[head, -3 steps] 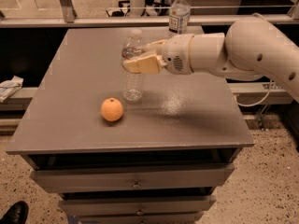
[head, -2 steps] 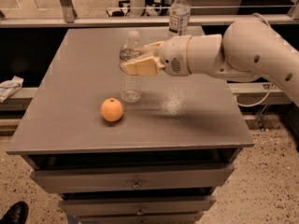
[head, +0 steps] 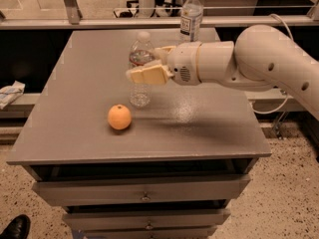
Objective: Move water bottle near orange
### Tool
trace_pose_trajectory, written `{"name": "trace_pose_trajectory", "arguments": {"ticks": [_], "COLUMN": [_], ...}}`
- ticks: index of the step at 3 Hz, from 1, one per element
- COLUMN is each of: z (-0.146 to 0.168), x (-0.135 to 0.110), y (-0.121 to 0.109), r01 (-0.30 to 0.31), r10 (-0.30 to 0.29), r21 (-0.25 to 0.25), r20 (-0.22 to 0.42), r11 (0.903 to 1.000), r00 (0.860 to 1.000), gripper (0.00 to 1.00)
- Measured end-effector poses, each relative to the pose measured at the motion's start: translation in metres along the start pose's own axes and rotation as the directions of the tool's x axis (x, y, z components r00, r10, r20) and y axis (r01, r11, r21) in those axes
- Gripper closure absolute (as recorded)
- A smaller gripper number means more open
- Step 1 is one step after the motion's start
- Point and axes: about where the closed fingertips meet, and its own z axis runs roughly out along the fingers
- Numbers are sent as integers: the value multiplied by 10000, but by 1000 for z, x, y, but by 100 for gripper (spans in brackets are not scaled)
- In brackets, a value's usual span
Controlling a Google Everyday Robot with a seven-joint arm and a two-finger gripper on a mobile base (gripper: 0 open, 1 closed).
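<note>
The water bottle (head: 140, 91) is clear ribbed plastic with a white cap and a reddish label band. It stands upright near the middle of the grey table (head: 75, 83). My gripper (head: 149, 66) reaches in from the right and is open around the bottle's upper body, with one tan finger (head: 147, 76) across its front. The orange (head: 119, 117) lies on the table just in front and to the left of the bottle's base, a short gap away.
A second clear bottle with a tall white-and-dark label (head: 190, 15) stands at the table's back edge, behind my arm (head: 259, 59). Drawers (head: 144, 193) sit under the tabletop. A rail runs behind the table. A shoe (head: 15, 228) shows on the floor at bottom left.
My gripper and the water bottle have shifted slightly to the left, toward the orange. The orange has not moved.
</note>
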Motion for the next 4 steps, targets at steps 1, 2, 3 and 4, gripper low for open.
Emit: {"name": "trace_pose_trajectory", "arguments": {"ticks": [1,2,3,4], "z": [-1,-27,-77,-83], "x": [3,15,35,37], "y": [2,-6,-22,-23], "r01": [-58,111,282,298], "r10": [58,-109,-265,-279], "r21": [-23,90,521,569], "r20": [24,-187,-329,-351], "r11": [10000,9999,9982,9979], "r00": [10000,9998,9991,9990], "gripper": [0,0,0,0]}}
